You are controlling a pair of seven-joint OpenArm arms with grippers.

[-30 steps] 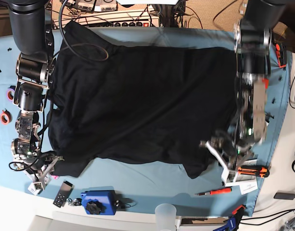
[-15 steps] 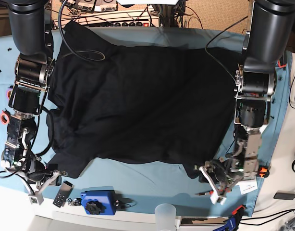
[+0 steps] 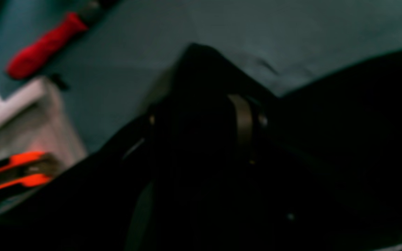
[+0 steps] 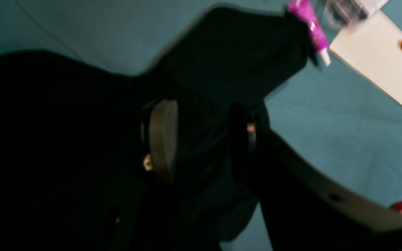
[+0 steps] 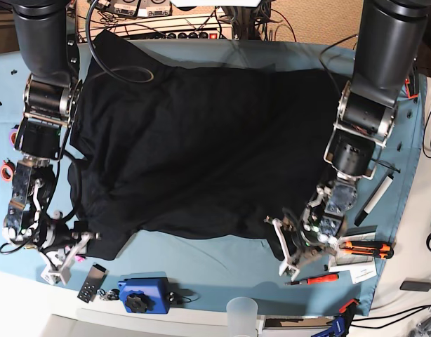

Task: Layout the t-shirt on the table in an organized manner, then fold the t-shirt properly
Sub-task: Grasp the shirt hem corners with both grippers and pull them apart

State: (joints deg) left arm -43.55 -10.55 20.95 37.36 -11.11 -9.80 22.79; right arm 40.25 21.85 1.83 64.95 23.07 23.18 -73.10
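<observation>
A black t-shirt [image 5: 201, 147] lies spread flat across most of a blue-covered table [image 5: 201, 260]. The right gripper [image 5: 69, 246] is part open over the shirt's near corner at one side, with fabric below its jaws. The left gripper [image 5: 289, 246] is closing at the opposite near corner, beside a red-handled screwdriver [image 5: 315, 279].

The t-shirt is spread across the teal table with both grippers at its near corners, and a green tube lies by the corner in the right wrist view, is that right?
Nearly. The tube is magenta, not green; the right wrist view shows it beside the corner of the t-shirt. The rest holds: the shirt lies spread on the table, with the left gripper and right gripper at its near corners.
</observation>
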